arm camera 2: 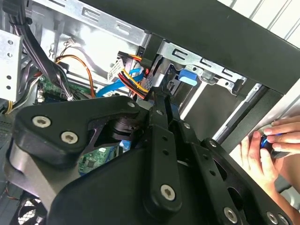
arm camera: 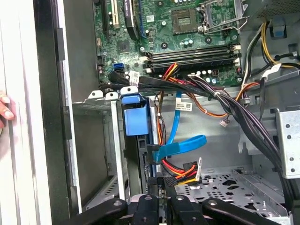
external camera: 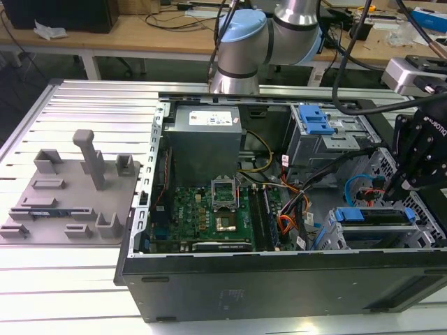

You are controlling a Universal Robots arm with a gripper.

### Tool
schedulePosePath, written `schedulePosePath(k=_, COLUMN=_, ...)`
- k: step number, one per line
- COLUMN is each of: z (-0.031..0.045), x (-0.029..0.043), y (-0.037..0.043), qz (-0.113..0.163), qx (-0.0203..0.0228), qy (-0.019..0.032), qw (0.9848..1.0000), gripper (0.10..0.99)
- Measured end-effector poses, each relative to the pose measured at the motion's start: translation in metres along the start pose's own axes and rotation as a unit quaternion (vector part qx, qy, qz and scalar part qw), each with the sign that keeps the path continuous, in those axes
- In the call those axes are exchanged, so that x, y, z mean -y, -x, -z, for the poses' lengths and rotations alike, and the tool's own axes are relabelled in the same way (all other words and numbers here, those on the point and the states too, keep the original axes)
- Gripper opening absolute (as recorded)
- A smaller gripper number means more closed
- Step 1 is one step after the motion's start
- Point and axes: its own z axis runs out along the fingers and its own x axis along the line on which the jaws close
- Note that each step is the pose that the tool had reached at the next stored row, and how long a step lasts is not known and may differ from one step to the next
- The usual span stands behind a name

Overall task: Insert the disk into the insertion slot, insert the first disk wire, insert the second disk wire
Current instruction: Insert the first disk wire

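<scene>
The pincer (arm camera: 162,185) is seen clenched, its jaws drawn close together right at the end of a bundle of red, yellow and black wires (arm camera: 182,168); whether the plug is pinched between them cannot be told. In the exterior view the pincer (external camera: 394,188) is hung over the right end of an open computer case (external camera: 279,279), just above the disk (external camera: 376,216). The disk is lodged in the slot (external camera: 334,239), a low metal bay at the near right corner of the case, and is bordered by its blue frame (arm camera: 136,119). A flat blue cable (arm camera: 180,145) is looped just beside the disk's edge, near the wire bundle. A green circuit board (arm camera: 178,28) is laid across the case floor to the left; a grey power box (external camera: 206,125) is set at the far side, and a taller cage with a blue latch (external camera: 314,122) is placed to its right. A person's hands are held clear of the outer wall of the case. A grey tray of moulded holders (external camera: 70,188) is laid on the table at the exterior view's left.
</scene>
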Motion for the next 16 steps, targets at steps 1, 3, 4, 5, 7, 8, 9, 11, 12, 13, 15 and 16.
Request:
schedulePosePath(k=1, z=0.0, x=0.0, y=0.0, qz=0.0, qx=0.0, qy=0.0, qw=1.0, gripper=0.165)
schedulePosePath(k=3, z=0.0, x=0.0, y=-0.0001, qz=0.0, qx=0.0, qy=0.0, qw=1.0, gripper=0.165)
schedulePosePath(k=4, z=-0.0001, x=0.0, y=-0.0009, qz=0.0, qx=0.0, qy=0.0, qw=1.0, gripper=0.165)
schedulePosePath(k=5, z=-0.0002, x=0.0001, y=-0.0017, qz=0.0, qx=0.0, qy=0.0, qw=1.0, gripper=0.165)
schedulePosePath(k=7, z=-0.0003, x=0.0002, y=-0.003, qz=0.0, qx=0.0, qy=0.0, qw=1.0, gripper=0.165)
schedulePosePath(k=8, z=-0.0005, x=0.0003, y=-0.0036, qz=0.0, qx=0.0, qy=0.0, qw=1.0, gripper=0.165)
schedulePosePath(k=9, z=-0.0006, x=0.0004, y=-0.004, qz=0.0, qx=0.0, qy=0.0, qw=1.0, gripper=0.165)
schedulePosePath(k=11, z=-0.0012, x=0.0005, y=-0.0051, qz=0.0, qx=0.0001, qy=0.0, qw=1.0, gripper=0.165)
schedulePosePath(k=12, z=-0.0015, x=0.0005, y=-0.0053, qz=0.0, qx=0.0001, qy=0.0, qw=1.0, gripper=0.165)
schedulePosePath(k=13, z=-0.0019, x=0.0004, y=-0.0056, qz=0.0, qx=0.0, qy=0.0, qw=1.0, gripper=0.165)
schedulePosePath(k=15, z=-0.0029, x=0.0, y=-0.006, qz=0.0, qx=-0.0001, qy=0.0, qw=1.0, gripper=0.165)
schedulePosePath(k=16, z=-0.0034, x=-0.0001, y=-0.0063, qz=0.0, qx=0.0, qy=0.0, qw=1.0, gripper=0.165)
